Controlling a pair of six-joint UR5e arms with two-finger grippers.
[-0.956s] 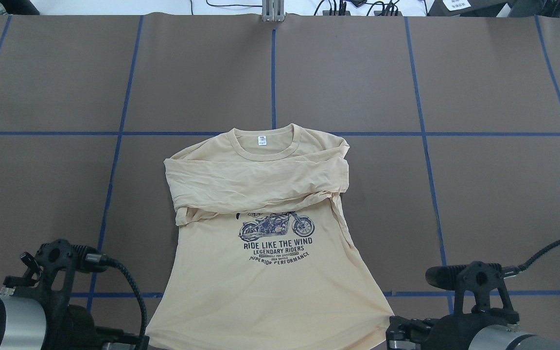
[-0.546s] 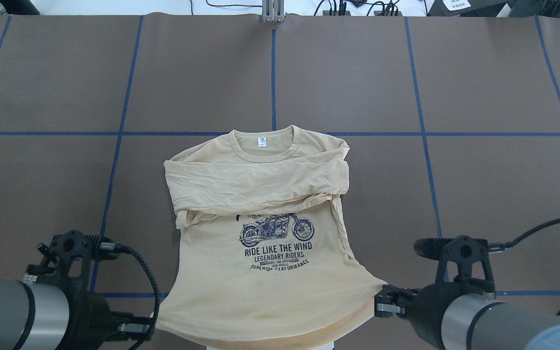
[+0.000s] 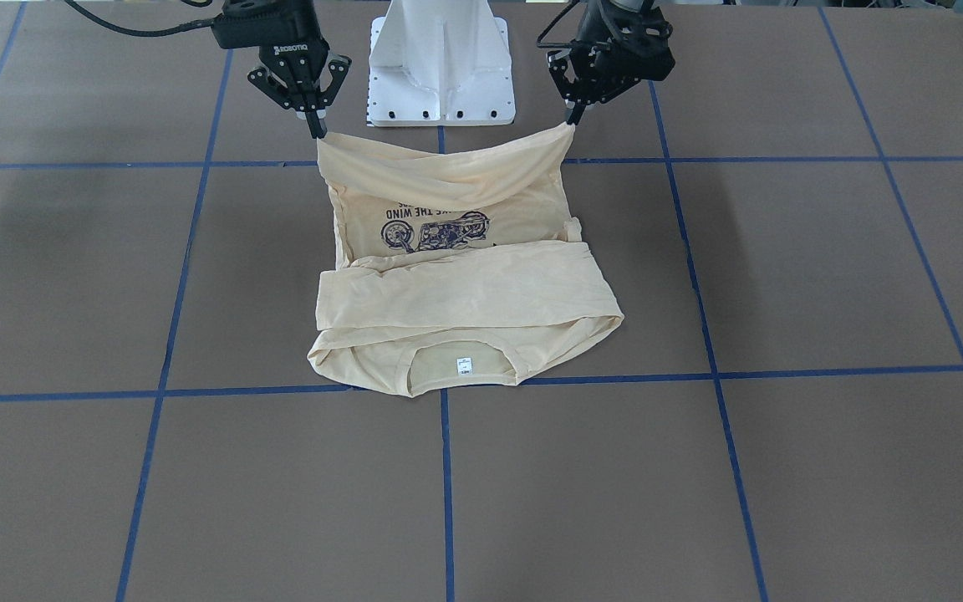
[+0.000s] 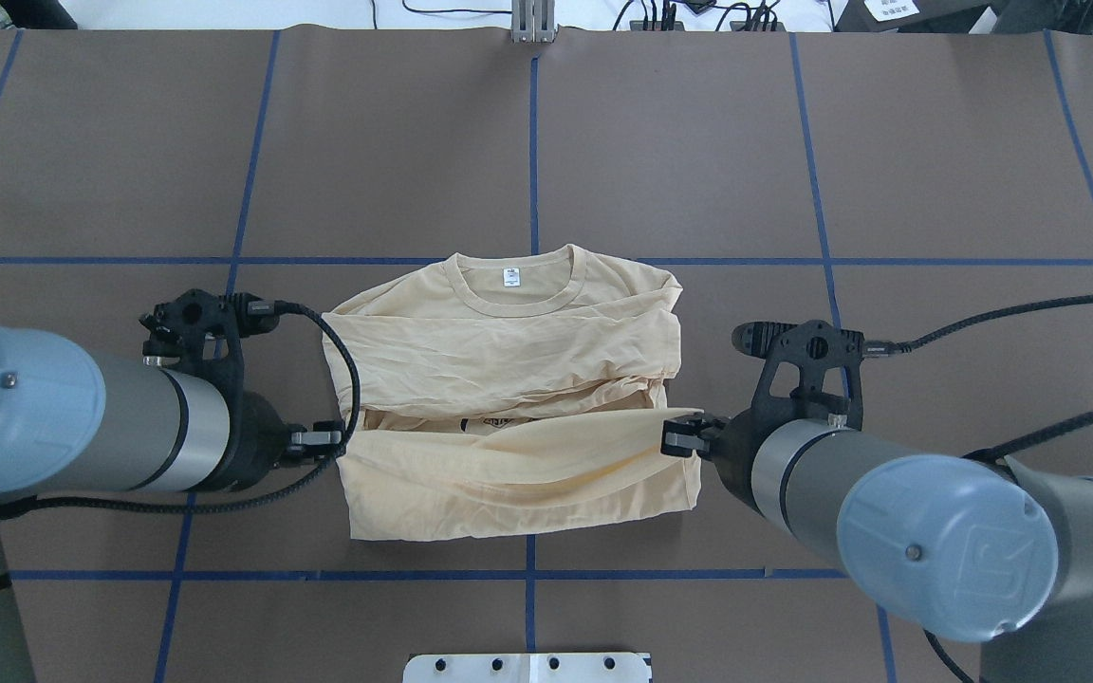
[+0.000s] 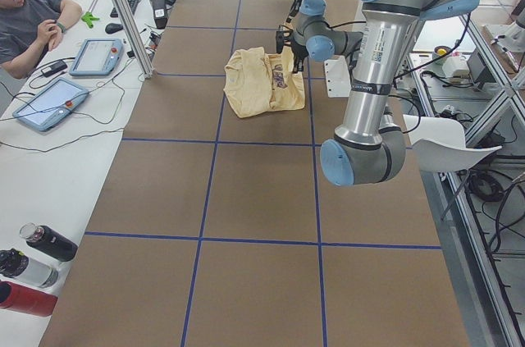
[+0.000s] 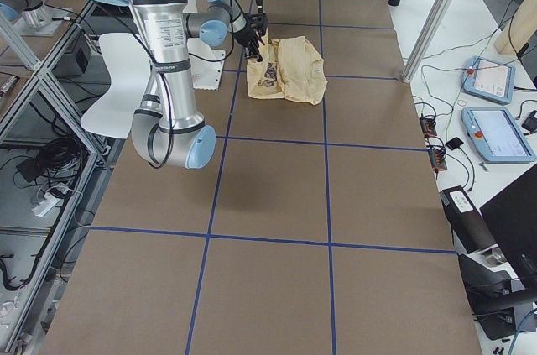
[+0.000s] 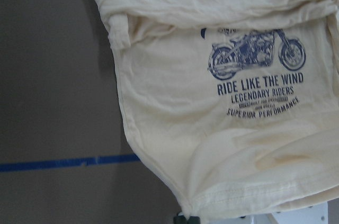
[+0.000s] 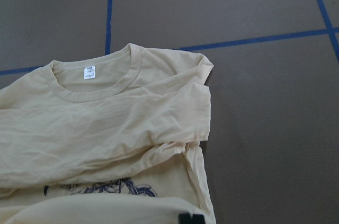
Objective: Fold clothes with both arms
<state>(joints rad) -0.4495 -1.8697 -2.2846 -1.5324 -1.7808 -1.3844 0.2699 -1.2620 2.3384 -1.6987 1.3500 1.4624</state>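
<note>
Status, fold roughly half done by my read.

- Table (image 4: 935, 171): brown, blue grid tape. Everything that matters sits between the two finger pairs.
- Left arm (image 4: 82, 417) and right arm (image 4: 888, 493): both reach in from the sides, wrists level with each other, one at each end of the raised edge.
- Shirt (image 4: 509, 323): spans the gap between the fingers. The upper half lies flat on the table beyond the fingertips, away from the robot. The lower half hangs up off the table from the fingers, doubled over.
- Sleeves (image 4: 509, 356): already folded across the chest as one band, just ahead of and below the fingers. That step looks done.
- Hem (image 4: 509, 446): strung between the grippers and sagging in the middle, so not much tension.
- Left gripper (image 4: 328, 438): fingers pinched narrow on its hem corner.
- Right gripper (image 4: 679, 438): same, clamped on the opposite corner.
- Print (image 3: 431, 230): partly visible under the lifted hem, below and between the fingers.
- Collar (image 4: 513, 294): well beyond the fingertips, flat.
- Neck label (image 4: 510, 276): face up inside the collar.

Left to do, as I judge it: carry the hem over the sleeves to the collar, lay it down, let go. The sag could leave wrinkles mid-fold.
</note>
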